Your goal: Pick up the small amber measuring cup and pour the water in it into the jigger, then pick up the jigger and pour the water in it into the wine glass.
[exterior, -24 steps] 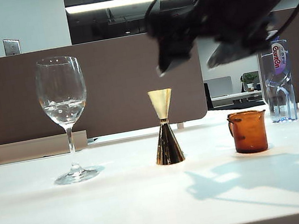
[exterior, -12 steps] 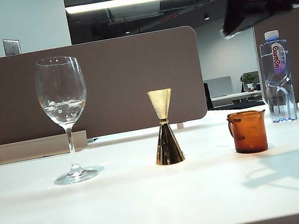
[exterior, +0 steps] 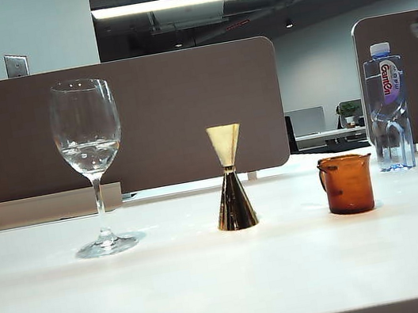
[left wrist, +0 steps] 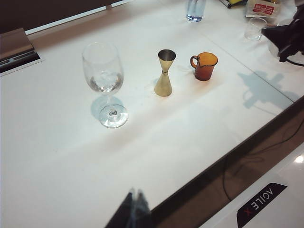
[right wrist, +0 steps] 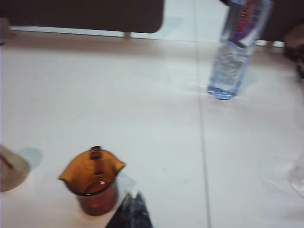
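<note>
The wine glass (exterior: 92, 164) is clear, glossy glass, while the small amber measuring cup (exterior: 348, 184) is translucent amber-brown with a smooth, shiny surface. The jigger (exterior: 230, 177) is gold-toned metal: pale matt upper cone, dark mirror-bright lower cone. The tabletop (exterior: 214, 284) is smooth, white, faintly sheened; the far-right water bottle (exterior: 388, 106) is clear plastic with a glossy label.
</note>
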Robot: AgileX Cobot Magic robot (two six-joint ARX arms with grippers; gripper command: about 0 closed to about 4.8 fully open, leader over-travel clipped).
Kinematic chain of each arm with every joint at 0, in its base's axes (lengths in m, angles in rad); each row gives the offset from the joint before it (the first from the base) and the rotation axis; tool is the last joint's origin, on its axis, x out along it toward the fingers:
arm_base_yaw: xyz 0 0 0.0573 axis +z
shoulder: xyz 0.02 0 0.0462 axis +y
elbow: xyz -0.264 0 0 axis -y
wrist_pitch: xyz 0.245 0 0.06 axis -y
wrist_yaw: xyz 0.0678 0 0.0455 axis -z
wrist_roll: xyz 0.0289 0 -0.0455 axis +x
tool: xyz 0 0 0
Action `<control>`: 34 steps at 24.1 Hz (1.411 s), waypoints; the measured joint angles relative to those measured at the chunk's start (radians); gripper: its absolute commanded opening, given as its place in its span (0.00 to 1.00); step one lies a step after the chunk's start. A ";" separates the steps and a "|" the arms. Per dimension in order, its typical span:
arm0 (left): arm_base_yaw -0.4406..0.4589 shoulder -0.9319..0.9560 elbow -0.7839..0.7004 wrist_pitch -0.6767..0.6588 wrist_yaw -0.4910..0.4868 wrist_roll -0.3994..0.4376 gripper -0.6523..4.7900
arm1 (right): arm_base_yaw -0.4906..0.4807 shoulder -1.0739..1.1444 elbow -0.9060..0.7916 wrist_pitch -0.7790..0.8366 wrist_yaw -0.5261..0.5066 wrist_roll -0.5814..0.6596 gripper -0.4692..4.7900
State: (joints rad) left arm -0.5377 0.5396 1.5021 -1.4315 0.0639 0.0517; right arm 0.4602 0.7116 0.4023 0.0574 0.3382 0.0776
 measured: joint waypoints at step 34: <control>0.000 0.000 0.000 0.000 0.000 0.000 0.12 | -0.120 -0.354 -0.148 -0.173 -0.001 0.000 0.09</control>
State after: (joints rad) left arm -0.5377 0.5396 1.5021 -1.4315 0.0639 0.0517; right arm 0.3405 0.3573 0.2539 -0.1154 0.3374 0.0772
